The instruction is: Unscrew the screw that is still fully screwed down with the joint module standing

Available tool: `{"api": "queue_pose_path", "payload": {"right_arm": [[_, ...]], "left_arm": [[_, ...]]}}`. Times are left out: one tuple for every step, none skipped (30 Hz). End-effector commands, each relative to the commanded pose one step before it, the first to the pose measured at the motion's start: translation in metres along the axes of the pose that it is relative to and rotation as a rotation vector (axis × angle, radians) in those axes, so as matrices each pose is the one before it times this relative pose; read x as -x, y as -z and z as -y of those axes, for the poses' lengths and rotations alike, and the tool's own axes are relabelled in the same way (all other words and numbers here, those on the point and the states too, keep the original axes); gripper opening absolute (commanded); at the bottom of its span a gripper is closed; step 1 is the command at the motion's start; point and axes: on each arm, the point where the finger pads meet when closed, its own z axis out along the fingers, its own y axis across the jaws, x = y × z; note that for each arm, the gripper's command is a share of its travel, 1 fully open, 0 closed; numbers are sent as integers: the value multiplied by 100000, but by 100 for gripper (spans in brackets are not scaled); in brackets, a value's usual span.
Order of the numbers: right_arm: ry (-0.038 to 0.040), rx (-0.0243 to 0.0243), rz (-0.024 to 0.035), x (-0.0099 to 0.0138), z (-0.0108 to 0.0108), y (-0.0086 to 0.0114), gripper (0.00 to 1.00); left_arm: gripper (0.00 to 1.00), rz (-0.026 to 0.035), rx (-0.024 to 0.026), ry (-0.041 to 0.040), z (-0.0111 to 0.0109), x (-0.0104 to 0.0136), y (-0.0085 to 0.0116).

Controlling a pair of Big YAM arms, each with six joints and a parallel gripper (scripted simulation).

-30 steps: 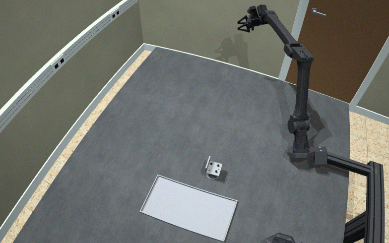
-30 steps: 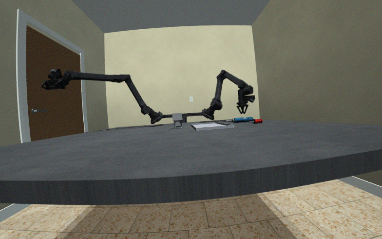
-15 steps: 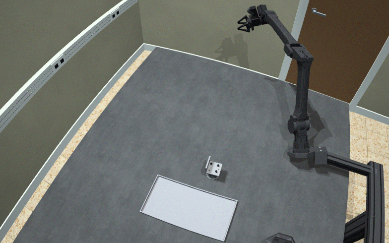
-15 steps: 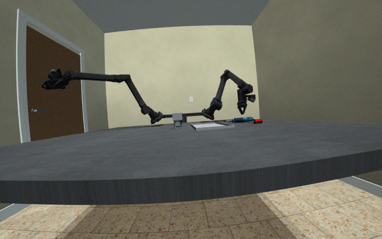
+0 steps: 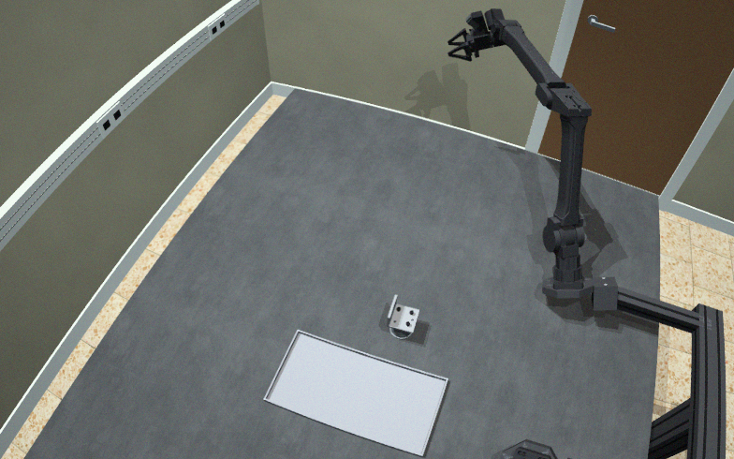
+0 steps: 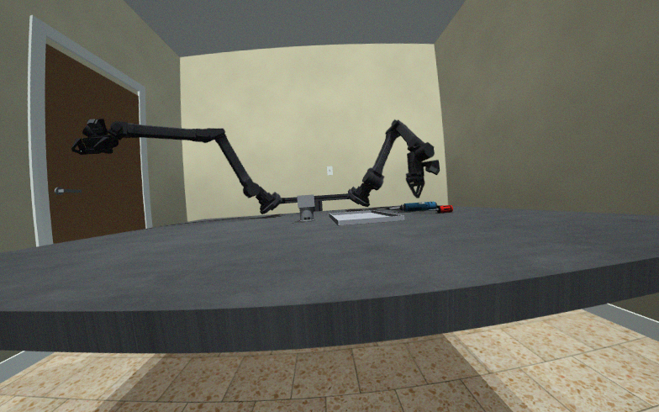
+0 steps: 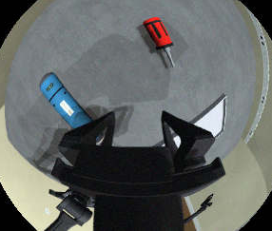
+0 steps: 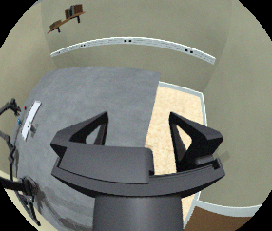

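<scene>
The joint module (image 5: 400, 335) (image 6: 306, 213) stands upright with the pale bracket (image 5: 404, 326) (image 6: 305, 201) on top. Three dark round spots show on the bracket's top; which screw is fully down cannot be told. The electric screwdriver (image 6: 421, 205) (image 7: 63, 101) lies on the table, blue barrel outward, its tip hidden by a finger in the left wrist view. My left gripper (image 6: 416, 194) (image 7: 138, 113) is partly open and empty, pointing down above the table, off to the screwdriver's side. My right gripper (image 5: 449, 48) (image 6: 74, 149) (image 8: 138, 115) is open and empty, raised high, far from the module.
A shallow white tray (image 5: 359, 393) (image 6: 365, 218) (image 7: 215, 118) (image 8: 31, 118) lies beside the module. A red-handled screwdriver (image 6: 445, 208) (image 7: 158, 34) with a short shaft lies near the electric one. The arms' dark mounting frame (image 5: 709, 376) stands at the table's edge.
</scene>
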Motion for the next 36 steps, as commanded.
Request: {"api": "queue_pose_path", "payload": {"right_arm": [[3765,-1516,1181,1938,209,826,86],[0,0,0,0,0,0,86],[0,0,0,0,0,0,86],[0,0,0,0,0,0,86],[0,0,0,0,0,0,86],[0,0,0,0,0,0,86],[0,0,0,0,0,0,86],[0,0,0,0,0,0,86],[0,0,0,0,0,0,86],[0,0,0,0,0,0,86],[0,0,0,0,0,0,86],[0,0,0,0,0,0,86],[0,0,0,0,0,0,86],[0,0,0,0,0,0,86],[0,0,0,0,0,0,86],[0,0,0,0,0,0,86],[0,0,0,0,0,0,86],[0,0,0,0,0,0,86],[0,0,0,0,0,0,86],[0,0,0,0,0,0,86],[0,0,0,0,0,0,86],[0,0,0,0,0,0,86],[0,0,0,0,0,0,86],[0,0,0,0,0,0,86],[0,0,0,0,0,0,86],[0,0,0,0,0,0,86],[0,0,0,0,0,0,86],[0,0,0,0,0,0,86],[0,0,0,0,0,0,86],[0,0,0,0,0,0,86],[0,0,0,0,0,0,86],[0,0,0,0,0,0,86],[0,0,0,0,0,0,86],[0,0,0,0,0,0,86],[0,0,0,0,0,0,86],[0,0,0,0,0,0,86]], "left_arm": [[65,2581,-4874,-9141,2678,1595,228],[65,-1137,1749,178,-781,-605,-526],[65,-522,1597,630,-712,-208,-389],[65,0,0,0,0,0,0],[65,0,0,0,0,0,0],[65,1558,-3626,-3466,1793,342,775],[65,681,-1096,-2130,761,338,13],[65,135,-913,-2393,581,-64,-94],[65,128,-929,-2394,584,-52,-100],[65,152,-891,-2395,577,-34,-105],[65,151,-895,-2396,577,-21,-110],[65,140,-920,-2398,580,-9,-115],[65,132,-940,-2399,582,3,-120],[65,173,-859,-2400,566,23,-126],[65,174,-859,-2400,564,36,-130],[65,175,-858,-2401,562,49,-135],[65,176,-858,-2401,559,62,-140],[65,0,0,0,0,1,-1],[65,-1283,1574,421,-779,-621,-484],[65,-949,1565,491,-727,-451,-408],[65,0,0,0,0,0,0],[65,0,0,0,0,0,0],[65,2267,-3428,-3519,1879,622,820],[65,825,-929,-2148,740,458,-69],[65,308,-915,-2377,617,16,-103],[65,315,-903,-2378,613,31,-109],[65,332,-851,-2379,602,48,-115],[65,331,-860,-2380,601,61,-120],[65,326,-885,-2381,602,74,-125],[65,322,-910,-2382,603,86,-131],[65,344,-820,-2383,584,104,-136],[65,345,-819,-2383,580,117,-141],[65,346,-819,-2384,576,130,-146],[65,347,-818,-2384,571,143,-151],[65,0,0,0,0,1,0],[65,-1493,1573,757,-899,-683,-493]]}}
